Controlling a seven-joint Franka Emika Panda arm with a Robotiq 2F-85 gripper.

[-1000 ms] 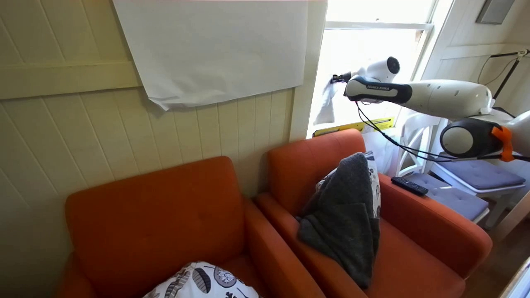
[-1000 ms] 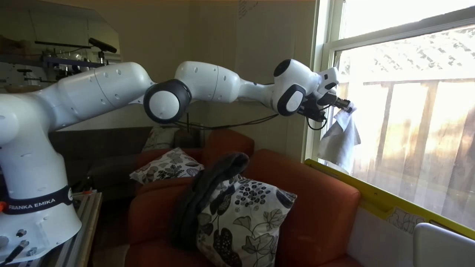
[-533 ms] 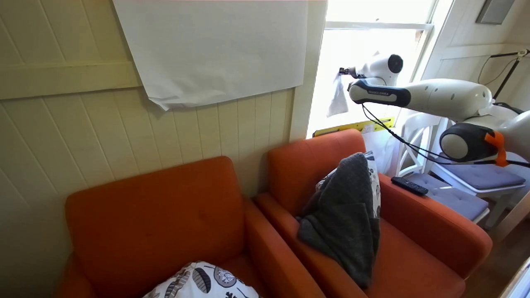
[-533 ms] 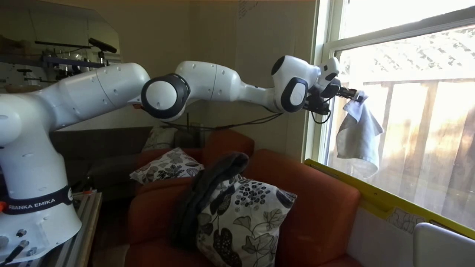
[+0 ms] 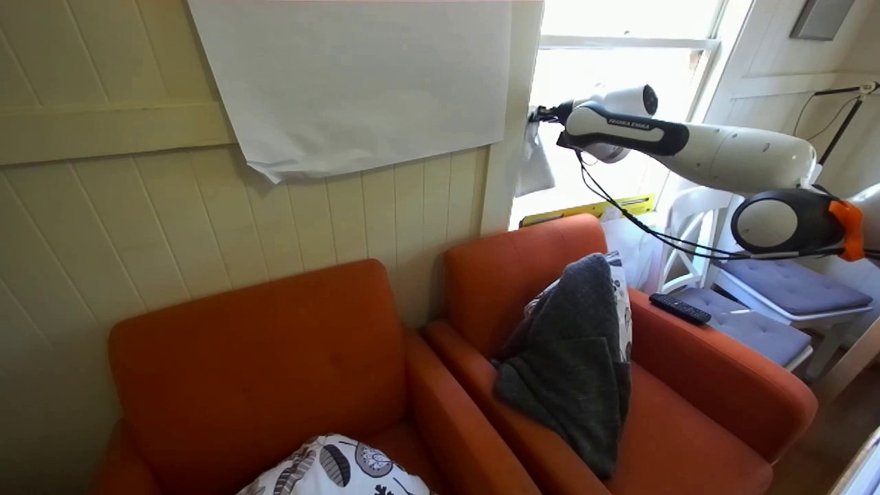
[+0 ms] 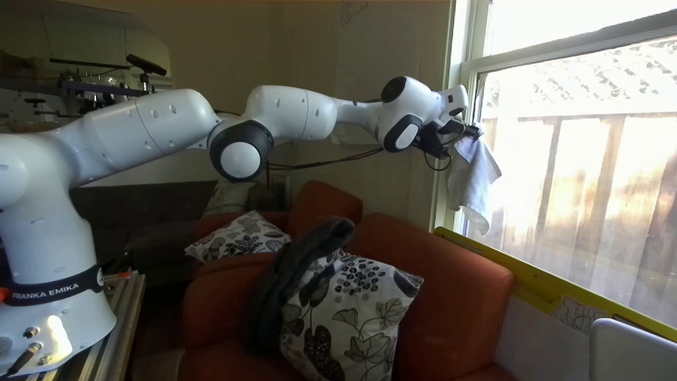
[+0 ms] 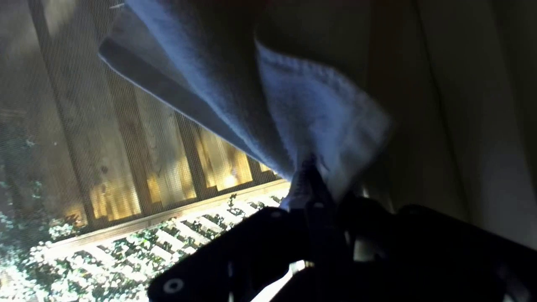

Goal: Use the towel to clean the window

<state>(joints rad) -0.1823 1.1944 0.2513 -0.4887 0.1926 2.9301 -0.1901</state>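
Robotiq gripper (image 6: 474,131): pinched shut on the cloth's top end, upper right of the frame in an exterior view
White towel (image 6: 472,177): dangles from the fingertips, long axis roughly vertical, bottom loose
Sash window (image 6: 587,174): glass fills the frame's right side; towel hangs by its left edge, overlapping the white casing (image 5: 522,75) in both exterior views
Contact: can't tell if cloth meets glass tbh
Next wipe: probably press glassward, sweep right in frame; limp bottom might just trail
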